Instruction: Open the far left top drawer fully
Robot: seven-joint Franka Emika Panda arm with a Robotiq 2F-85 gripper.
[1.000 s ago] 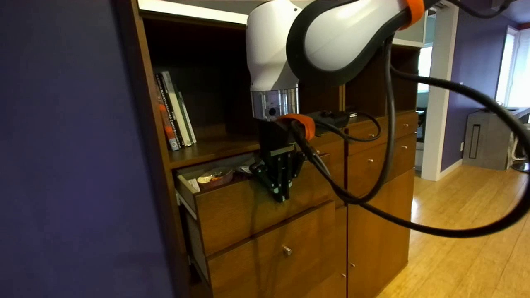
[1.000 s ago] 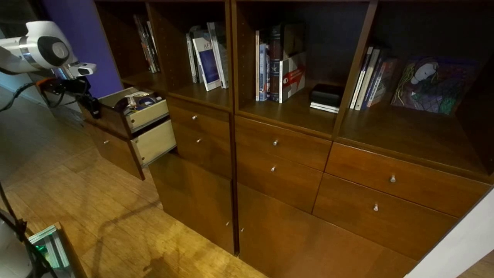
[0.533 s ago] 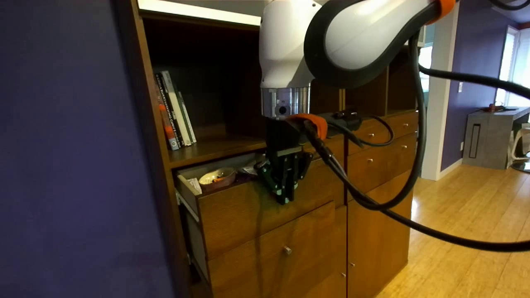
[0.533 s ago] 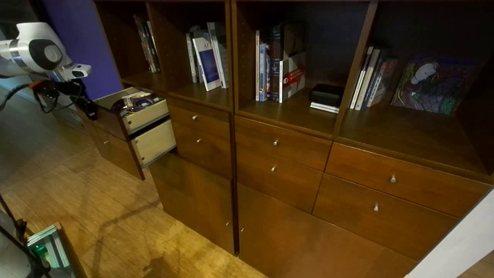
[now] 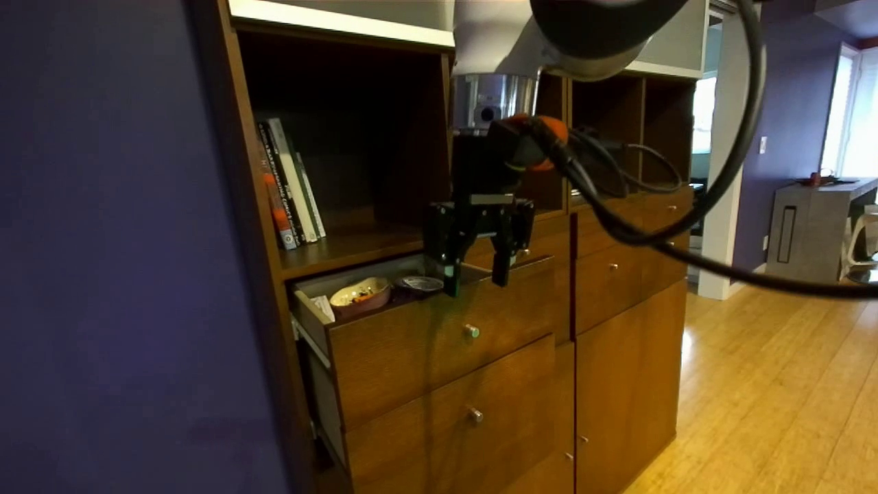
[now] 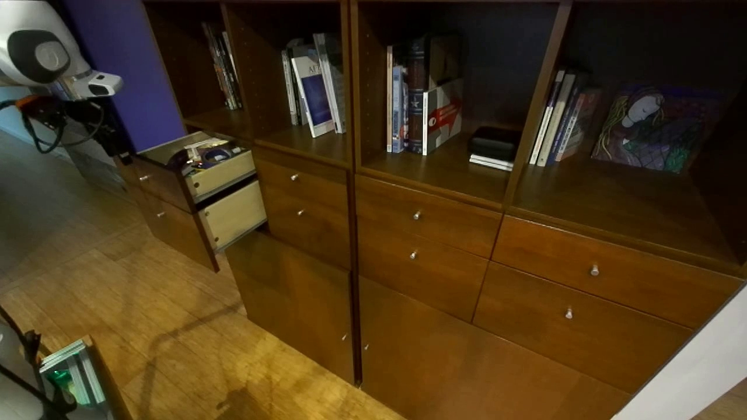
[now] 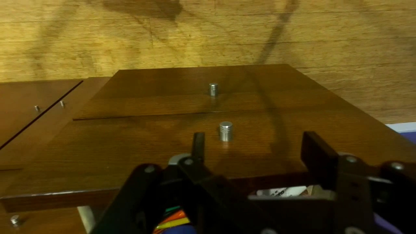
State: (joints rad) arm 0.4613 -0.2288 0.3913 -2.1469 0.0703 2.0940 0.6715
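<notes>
The far left top drawer [image 5: 398, 357] stands pulled well out of the cabinet in both exterior views, its contents showing from above. Its small round metal knob [image 5: 471, 331] is bare, with nothing touching it; the wrist view shows the same knob [image 7: 226, 131] beyond my fingertips, nearer the left one. My gripper [image 5: 476, 285] points down over the top edge of the drawer front, jaws spread apart and nothing between them. In an exterior view the gripper [image 6: 124, 157] is dark and its fingers hard to make out, just above and outside the drawer front [image 6: 166, 184].
Directly below, a deeper drawer [image 5: 411, 446] is also pulled out, its front nearly flush with the upper one. A bowl [image 5: 360, 296] sits inside the top drawer. Books [image 5: 295, 185] lean on the shelf above. A cable [image 5: 748, 103] loops from the arm.
The top drawer slid out slightly further early on. Since then my gripper has opened and risen off the knob, which was hidden behind it and now shows; the drawer stayed put.
</notes>
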